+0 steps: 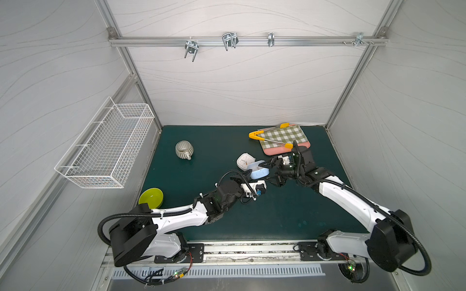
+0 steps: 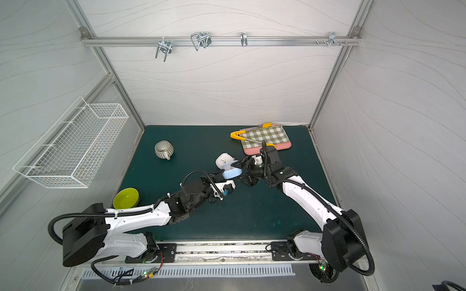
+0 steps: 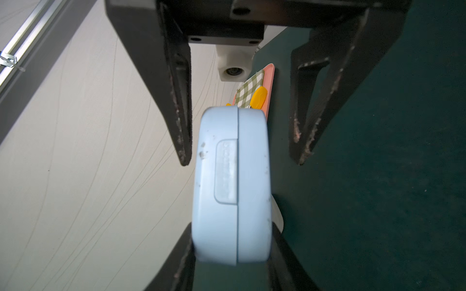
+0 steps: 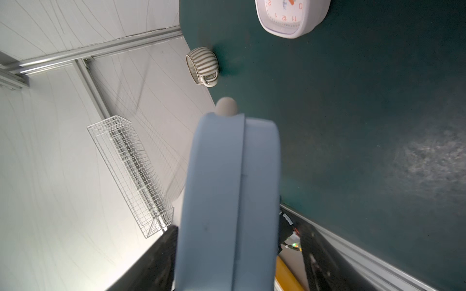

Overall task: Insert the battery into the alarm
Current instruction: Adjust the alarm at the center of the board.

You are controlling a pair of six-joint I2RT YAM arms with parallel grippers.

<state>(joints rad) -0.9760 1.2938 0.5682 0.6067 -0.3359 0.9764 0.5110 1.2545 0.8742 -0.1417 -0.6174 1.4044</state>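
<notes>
— Alarm [image 1: 259, 173]: where is it?
— Above the middle of the bench [image 1: 214, 156], clamped in the left gripper [image 3: 232, 226].
— Right gripper [image 3: 242, 163]?
— Jaws apart on either side of it, not closed on it.
— Containers?
— At the far right corner, a pink tray [image 1: 287, 150] carries a checked cloth [image 1: 282, 136], with yellow tongs [image 1: 254, 136] across it.

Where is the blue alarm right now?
In both top views the blue alarm is mid-table, held in the left gripper, beside the white clock, with the right gripper open around its other end.
</notes>
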